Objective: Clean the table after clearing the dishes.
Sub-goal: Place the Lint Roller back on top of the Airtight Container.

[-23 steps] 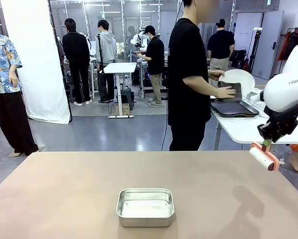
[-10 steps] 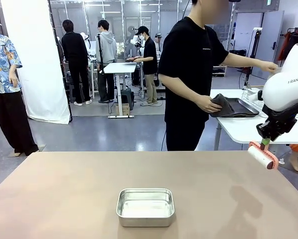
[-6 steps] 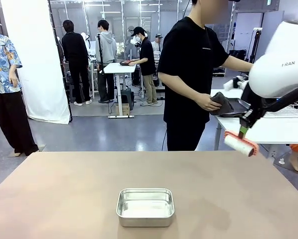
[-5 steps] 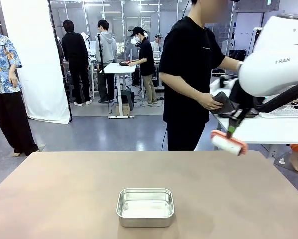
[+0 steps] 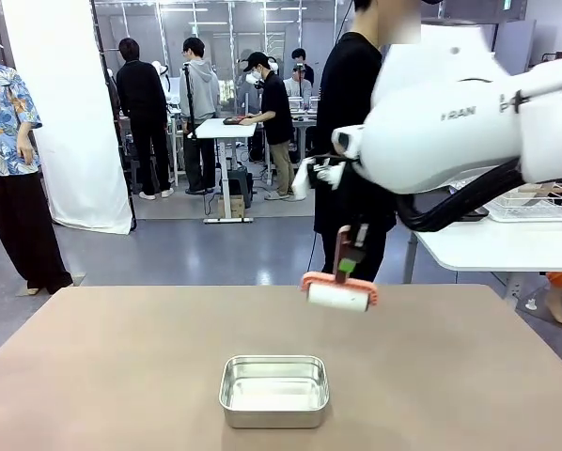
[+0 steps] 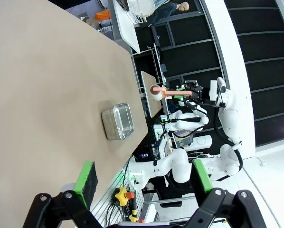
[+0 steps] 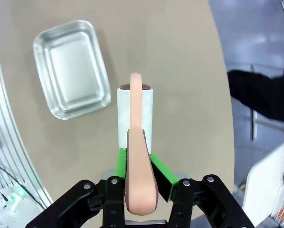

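- Front view gives me the plain brown table (image 5: 93,376) with only a steel pan on it, so I judge the clearing part done; the wiping or rolling part looks not yet begun.
- My right pincer (image 7: 141,164) is pressed tight on the salmon-pink handle of a lint roller (image 5: 338,294), whose white roll hangs above the table, just beyond the far side of the steel pan (image 5: 274,390). The roll does not touch the top; it is well clear of it.
- From the right wrist camera the roller (image 7: 135,116) sits just beside the pan (image 7: 71,67), apart from it.
- My left pincer (image 6: 142,183) stands spread wide with nothing between its green pads, off near one end of the table; from there I see the pan (image 6: 118,121) and the roller (image 6: 157,92) farther along.
- What is left, as I judge it: the whole top is to be rolled.
- In the way: the pan sits mid-table, near my edge, and the strokes must go round it or it must be shifted.
- A person in black (image 5: 349,75) stands beyond the far edge, largely behind my right arm; a white side table with a wire rack (image 5: 535,199) is at the right.
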